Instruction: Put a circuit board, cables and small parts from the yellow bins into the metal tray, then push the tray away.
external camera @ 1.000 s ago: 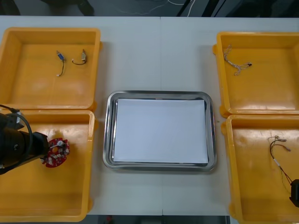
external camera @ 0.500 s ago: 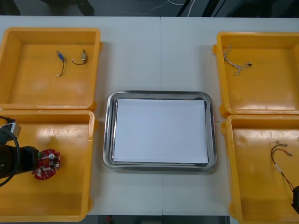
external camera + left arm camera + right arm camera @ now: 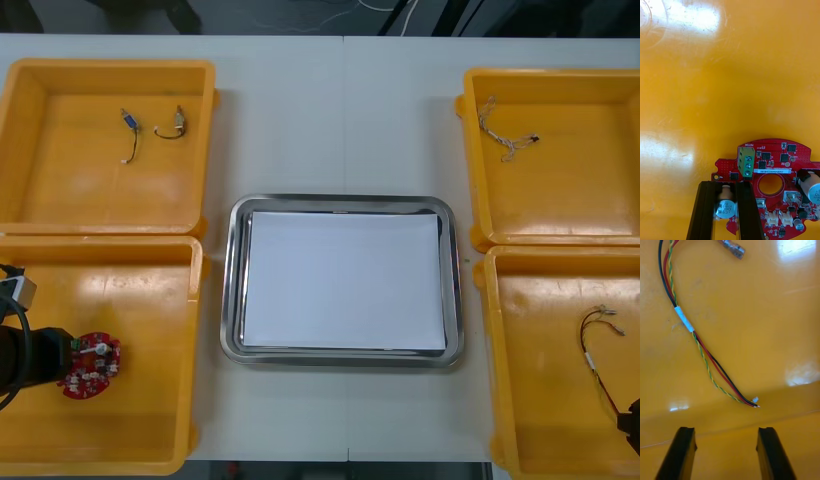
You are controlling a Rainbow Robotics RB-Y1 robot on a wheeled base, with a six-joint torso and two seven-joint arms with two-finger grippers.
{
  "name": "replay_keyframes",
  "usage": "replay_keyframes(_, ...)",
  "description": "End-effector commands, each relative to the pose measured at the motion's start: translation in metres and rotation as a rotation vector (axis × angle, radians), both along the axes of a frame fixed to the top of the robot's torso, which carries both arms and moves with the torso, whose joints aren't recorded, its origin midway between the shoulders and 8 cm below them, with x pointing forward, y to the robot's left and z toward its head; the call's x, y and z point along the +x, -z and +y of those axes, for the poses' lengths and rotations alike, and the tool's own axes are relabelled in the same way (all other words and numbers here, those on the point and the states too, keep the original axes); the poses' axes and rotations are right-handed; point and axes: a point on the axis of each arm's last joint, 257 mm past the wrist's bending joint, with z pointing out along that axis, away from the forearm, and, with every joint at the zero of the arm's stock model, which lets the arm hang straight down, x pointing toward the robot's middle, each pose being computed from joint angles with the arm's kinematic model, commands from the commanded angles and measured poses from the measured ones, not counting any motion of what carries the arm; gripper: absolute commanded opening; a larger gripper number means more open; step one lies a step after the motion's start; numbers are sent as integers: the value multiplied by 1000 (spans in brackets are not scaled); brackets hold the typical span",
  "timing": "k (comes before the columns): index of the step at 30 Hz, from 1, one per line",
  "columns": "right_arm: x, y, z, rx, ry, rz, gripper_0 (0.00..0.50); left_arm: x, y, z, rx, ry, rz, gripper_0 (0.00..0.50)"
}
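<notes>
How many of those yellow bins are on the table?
4. On the robot's left: far left bin, near left bin with the red circuit board. On its right: far right bin, near right bin. None seems hidden.

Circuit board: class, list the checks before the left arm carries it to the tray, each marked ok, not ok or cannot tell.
1. Grip: left gripper shut on the circuit board, ok; fingers clamp a cylindrical component at its edge.
2. Hold firm enough to lift: cannot tell.
3. Board off the near left bin floor: cannot tell.
4. Landing spot: metal tray white inside, nothing in it, ok.
5. Other arm: right gripper open in the near right bin, short of the red and yellow cable, ok.
</notes>
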Motion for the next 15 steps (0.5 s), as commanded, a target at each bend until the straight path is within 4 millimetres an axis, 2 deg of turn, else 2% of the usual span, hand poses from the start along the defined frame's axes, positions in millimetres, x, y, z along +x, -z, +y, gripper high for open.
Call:
replay_keyframes(1, 11, -27, -23, -74, -2, -45, 500, -1, -8, 16, 70, 62, -11, 1)
replay_keyframes(12, 47, -63, -25, -141, -87, -50, 500, 1, -5, 15, 76, 68, -12, 7)
replay_keyframes(13, 51, -67, -24, -144, -98, -49, 500, 1, -4, 15, 79, 70, -13, 30)
replay_keyframes(15, 57, -72, -19, -144, -121, -50, 500, 1, -3, 15, 78, 68, -15, 111)
